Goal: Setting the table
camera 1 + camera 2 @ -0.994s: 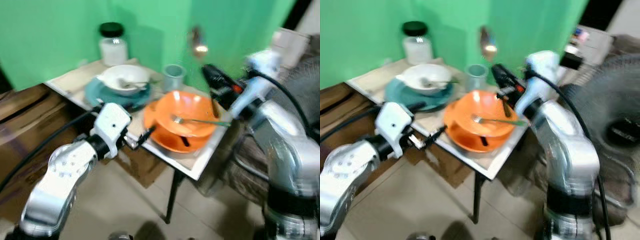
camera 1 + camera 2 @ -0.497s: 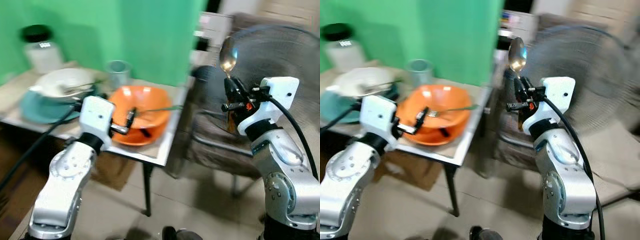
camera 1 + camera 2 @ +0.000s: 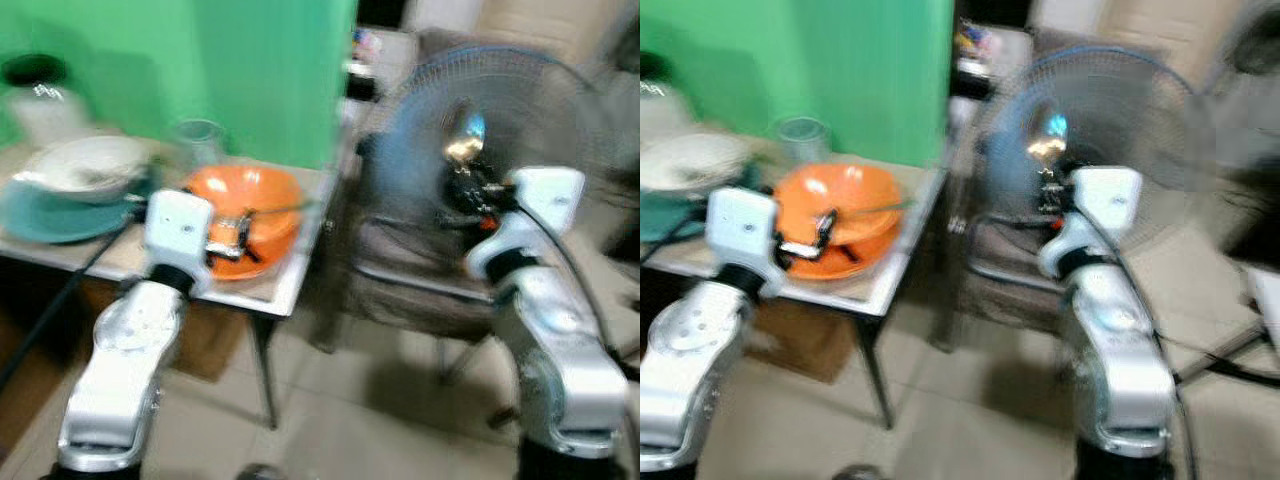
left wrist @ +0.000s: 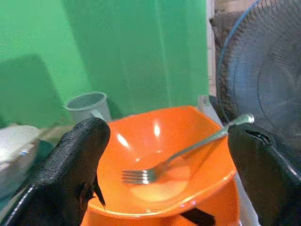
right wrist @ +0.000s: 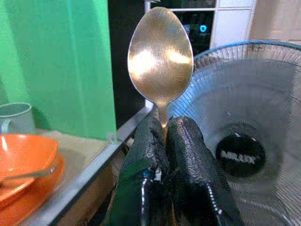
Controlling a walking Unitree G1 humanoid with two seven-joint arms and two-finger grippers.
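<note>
**A:** What is the room like?

**B:** A bright green wall [image 3: 270,70] stands behind a small pale tabletop [image 3: 290,285] on thin dark legs. The floor [image 3: 340,420] is of pale tiles. To the right of the tabletop stands a big round fan [image 3: 520,110] with a wire cage, and under the tabletop there seems to be a brown box [image 3: 795,340]. The head views are blurred.

**A:** And what lies on the tabletop?

**B:** An orange bowl [image 4: 160,165] sits on an orange plate [image 4: 221,202] near the right edge. A fork [image 4: 183,157] lies in the bowl, tines down in the hollow, with its handle resting over the rim toward the fan. Behind the bowl stands a grey-blue cup [image 4: 89,106]. Further left a white bowl [image 3: 85,165] sits on a teal plate [image 3: 50,215], and behind those is a jar with a black lid [image 3: 35,95].

**A:** Where is the spoon?

**B:** The spoon [image 5: 161,56] is off the tabletop, in the air in front of the fan. The right gripper [image 5: 164,136] has its fingers [image 5: 188,155] clenched on the handle, so that the bowl of the spoon stands upright above them.

**A:** And the other arm?

**B:** The left gripper [image 4: 169,155] is held before the orange bowl, at the near edge of the tabletop. Its two fingers [image 4: 70,169] are spread wide and grasp nothing; in the left wrist view the bowl and fork show between them.
</note>
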